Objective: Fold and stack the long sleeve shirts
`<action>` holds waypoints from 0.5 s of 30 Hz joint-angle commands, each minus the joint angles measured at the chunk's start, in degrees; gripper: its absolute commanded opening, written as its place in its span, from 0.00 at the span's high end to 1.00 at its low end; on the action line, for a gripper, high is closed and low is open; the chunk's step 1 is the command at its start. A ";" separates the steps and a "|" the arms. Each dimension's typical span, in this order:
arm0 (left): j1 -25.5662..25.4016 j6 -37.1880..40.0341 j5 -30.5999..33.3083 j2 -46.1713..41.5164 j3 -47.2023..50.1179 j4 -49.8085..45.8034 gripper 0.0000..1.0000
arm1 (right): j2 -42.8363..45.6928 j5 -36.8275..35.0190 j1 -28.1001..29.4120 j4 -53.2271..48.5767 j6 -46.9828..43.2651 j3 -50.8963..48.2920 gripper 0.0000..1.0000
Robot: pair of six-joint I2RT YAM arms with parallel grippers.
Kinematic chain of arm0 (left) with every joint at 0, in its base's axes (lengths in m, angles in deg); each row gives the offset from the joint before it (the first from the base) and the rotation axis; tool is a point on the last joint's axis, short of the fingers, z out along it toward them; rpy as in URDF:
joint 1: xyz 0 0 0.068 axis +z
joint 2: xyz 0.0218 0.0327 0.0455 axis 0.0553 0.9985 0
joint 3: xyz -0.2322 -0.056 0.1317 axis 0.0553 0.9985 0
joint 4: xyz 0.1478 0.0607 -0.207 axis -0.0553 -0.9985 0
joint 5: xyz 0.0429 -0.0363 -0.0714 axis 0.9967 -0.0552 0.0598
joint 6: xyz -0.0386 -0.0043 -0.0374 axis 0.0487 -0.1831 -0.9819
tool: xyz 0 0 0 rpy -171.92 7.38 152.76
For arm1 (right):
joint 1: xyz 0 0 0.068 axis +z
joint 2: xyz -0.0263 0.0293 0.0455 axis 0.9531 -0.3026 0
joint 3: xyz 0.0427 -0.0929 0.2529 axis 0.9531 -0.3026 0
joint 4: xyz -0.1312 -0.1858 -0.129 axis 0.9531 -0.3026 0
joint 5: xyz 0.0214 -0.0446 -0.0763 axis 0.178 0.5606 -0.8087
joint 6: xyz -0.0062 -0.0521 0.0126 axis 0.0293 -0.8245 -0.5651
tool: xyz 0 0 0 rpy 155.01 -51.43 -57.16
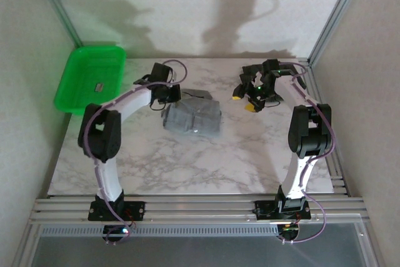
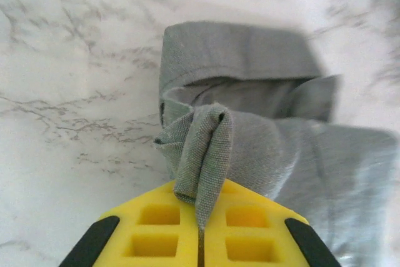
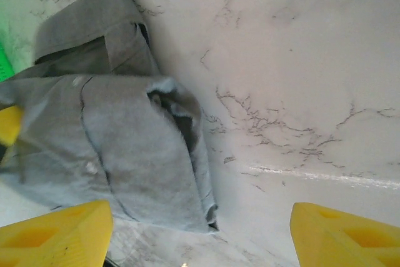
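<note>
A white marble table (image 1: 187,167) carries a green plastic tray (image 1: 84,70) hanging over its far left corner. The folded grey long sleeve shirt (image 1: 192,117) lies near the table's middle. The left gripper (image 2: 200,217) is clenched on a bunched fold at the shirt's left edge. The right gripper (image 1: 244,102) hangs apart to the shirt's right, its yellow jaws spread wide and grasping nothing.

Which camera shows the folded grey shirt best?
The right wrist camera: nearly the whole plain grey folded cloth shirt is in view, with its folds clear. The left wrist camera sees a bunched edge up close, pinched in the shut left tool. The top camera shows it small.
</note>
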 commanded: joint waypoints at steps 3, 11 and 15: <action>0.42 -1.67 -0.19 -7.09 6.36 0.86 1.00 | -1.17 2.57 0.57 -0.21 -1.03 1.00 0.24; 0.51 -0.95 9.13 -14.09 3.00 -6.28 1.00 | -1.59 3.42 1.78 0.20 -1.11 0.20 0.24; 0.51 0.49 15.59 -16.70 -2.40 -12.44 1.00 | -1.43 3.46 1.73 0.28 -1.20 -0.24 0.25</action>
